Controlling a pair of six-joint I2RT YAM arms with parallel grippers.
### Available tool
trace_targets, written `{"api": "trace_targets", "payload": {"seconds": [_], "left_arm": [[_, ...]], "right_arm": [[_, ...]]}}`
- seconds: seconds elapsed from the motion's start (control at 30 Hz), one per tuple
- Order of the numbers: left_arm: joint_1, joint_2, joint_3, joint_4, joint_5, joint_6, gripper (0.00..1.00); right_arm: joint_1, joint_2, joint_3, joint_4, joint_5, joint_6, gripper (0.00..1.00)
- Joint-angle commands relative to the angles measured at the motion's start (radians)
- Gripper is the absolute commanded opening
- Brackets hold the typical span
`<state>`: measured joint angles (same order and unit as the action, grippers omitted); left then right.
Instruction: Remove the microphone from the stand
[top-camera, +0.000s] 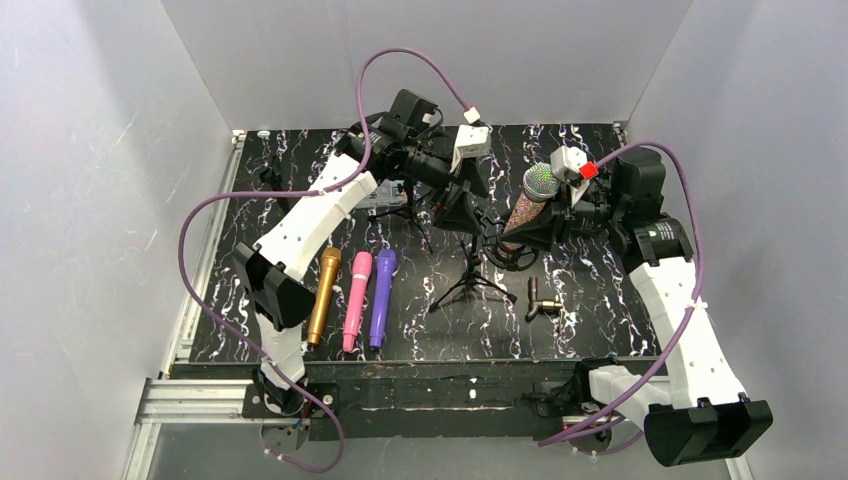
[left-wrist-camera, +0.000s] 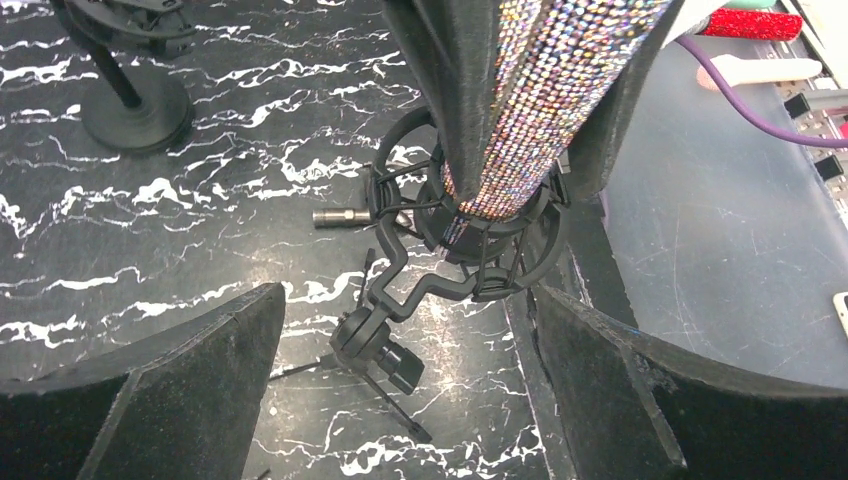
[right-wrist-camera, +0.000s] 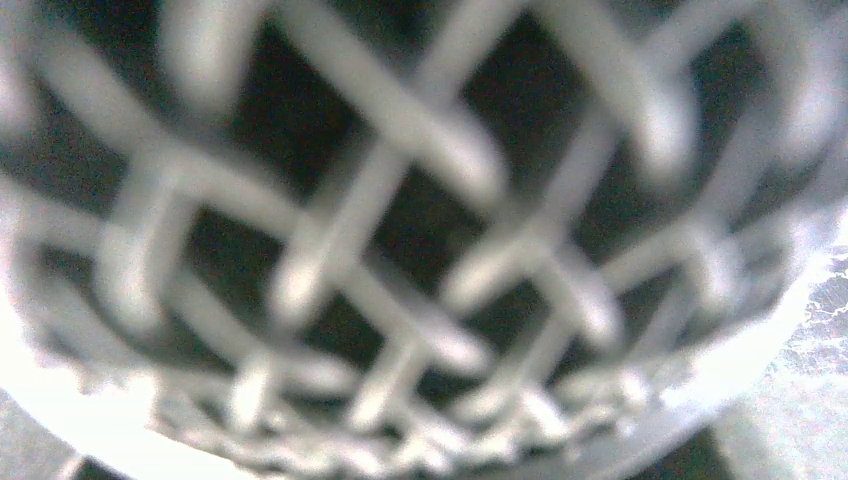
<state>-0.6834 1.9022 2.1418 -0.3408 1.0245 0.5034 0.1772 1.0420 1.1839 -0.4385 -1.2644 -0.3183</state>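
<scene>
The mic (top-camera: 528, 205) has a sequinned, glittering body and a rounded mesh head. It tilts up near the middle of the table (top-camera: 600, 300), with its base seated in the stand's (left-wrist-camera: 400, 290) shock-mount ring. The right gripper (top-camera: 528, 226) clamps its body. The left gripper (left-wrist-camera: 405, 300) gapes wide just beside the stand.

Robot lab test cell.
Plain white walls (top-camera: 90, 200) box in a black marbled worktop (top-camera: 590, 290). The left arm (top-camera: 318, 208) and right arm (top-camera: 690, 335) are bolted by an aluminium rail (top-camera: 200, 400) at its near edge, with purple cables (top-camera: 402, 50) looping overhead.
</scene>
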Motion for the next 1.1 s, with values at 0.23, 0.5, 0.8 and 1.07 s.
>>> {"api": "trace_targets", "payload": {"seconds": [0.23,0.5,0.8,1.07], "left_arm": [[-0.013,0.045,0.059,-0.085,0.122,0.214,0.92],[-0.019,0.089,0.084,-0.164,0.118,0.323,0.79],[-0.041,0.104,0.091,-0.229,0.104,0.403,0.6],[-0.057,0.11,0.085,-0.231,0.081,0.408,0.4]], "right_arm": [[0.005,-0.018,0.033,-0.054,-0.029,0.014,0.01],[0.005,-0.027,0.042,-0.096,-0.007,-0.01,0.01],[0.004,-0.022,0.04,-0.105,0.007,-0.024,0.01],[0.005,-0.037,0.025,-0.092,0.038,-0.009,0.01]]}}
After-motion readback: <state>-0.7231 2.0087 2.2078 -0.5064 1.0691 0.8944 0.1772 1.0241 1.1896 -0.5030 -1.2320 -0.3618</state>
